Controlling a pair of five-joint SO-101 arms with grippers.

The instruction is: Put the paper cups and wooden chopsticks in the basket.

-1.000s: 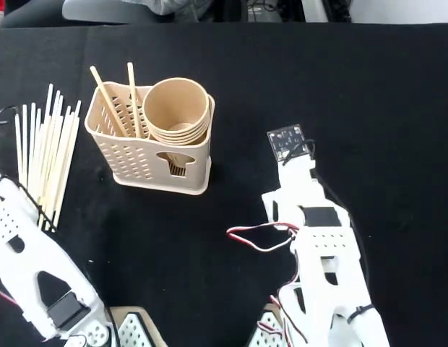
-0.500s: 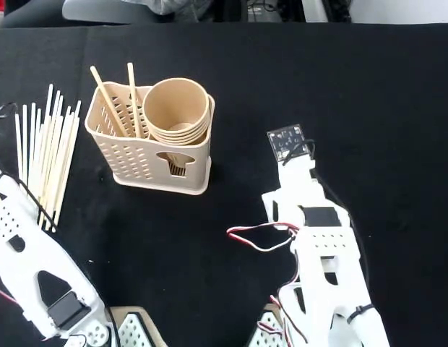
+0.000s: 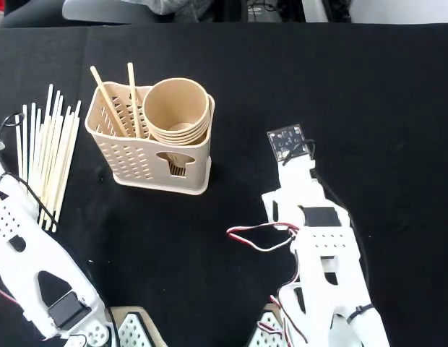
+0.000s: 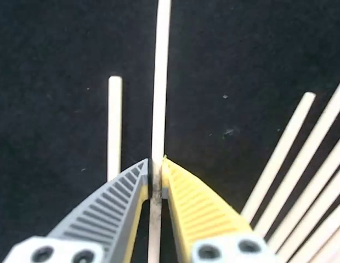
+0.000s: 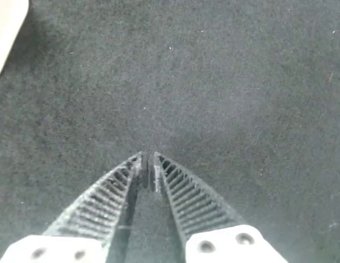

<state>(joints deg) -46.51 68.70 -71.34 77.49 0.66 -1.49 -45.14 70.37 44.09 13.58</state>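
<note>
At the counter's (image 3: 282,72) left edge, the left end effector (image 4: 157,164) is clamped on one chopstick (image 4: 160,82) from the loose pile (image 3: 47,155), probably pinched near its end to lift it free. The basket (image 3: 148,163) stands just beside the pile, holding stacked cups (image 3: 176,108) and two sticks (image 3: 108,100). The right end effector (image 5: 148,161) is closed and empty over bare counter.

Table (image 3: 339,87): I see a matte black top running to every edge but the top of the high view.
Basket (image 3: 148,163): stands upright on the table at about 10 o'clock from centre.
Loose chopsticks (image 3: 47,163): lie flat on the black in a fanned bundle at 9 o'clock, by the table's edge. They are just beside the basket, and their lengths run roughly 12 to 6.
</note>
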